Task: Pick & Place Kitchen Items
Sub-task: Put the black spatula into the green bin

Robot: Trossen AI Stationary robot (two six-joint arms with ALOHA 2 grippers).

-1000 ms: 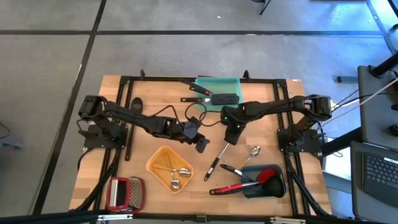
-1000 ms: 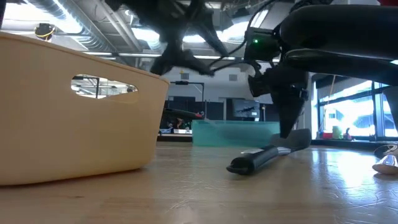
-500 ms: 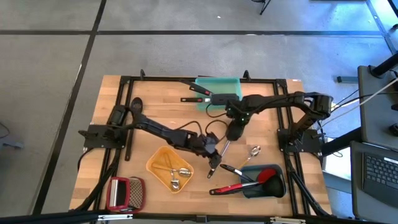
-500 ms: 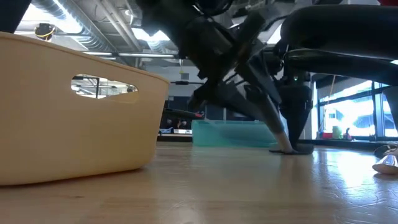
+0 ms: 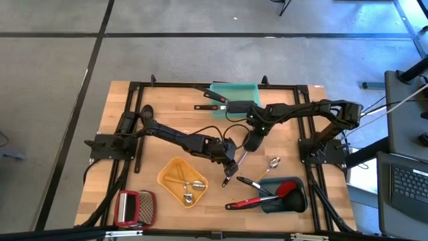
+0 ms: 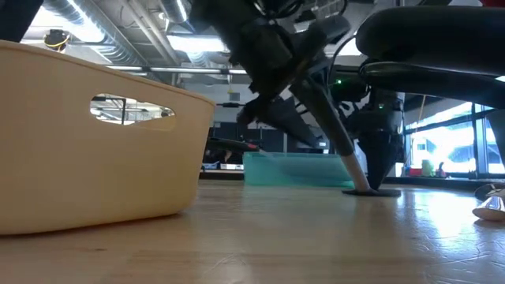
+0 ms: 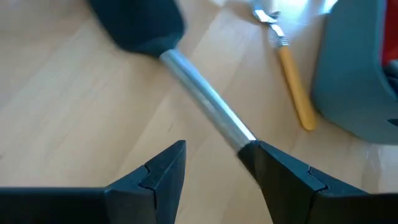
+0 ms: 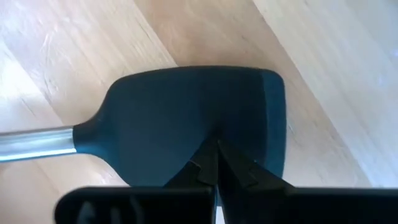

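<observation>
Left claw was spread around the spatula handle, not clamped. Just beyond, right claw was pinched shut, tips pressing the blade flat on the tabletop, likely steadying it for pickup.

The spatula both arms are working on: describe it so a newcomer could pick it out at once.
On the wooden table, look in the middle, between the teal tray at the far edge and the grey-blue tray at the near right. The spatula lies there, with the shut right gripper on its black blade. Only it has a bare metal shaft.
</observation>
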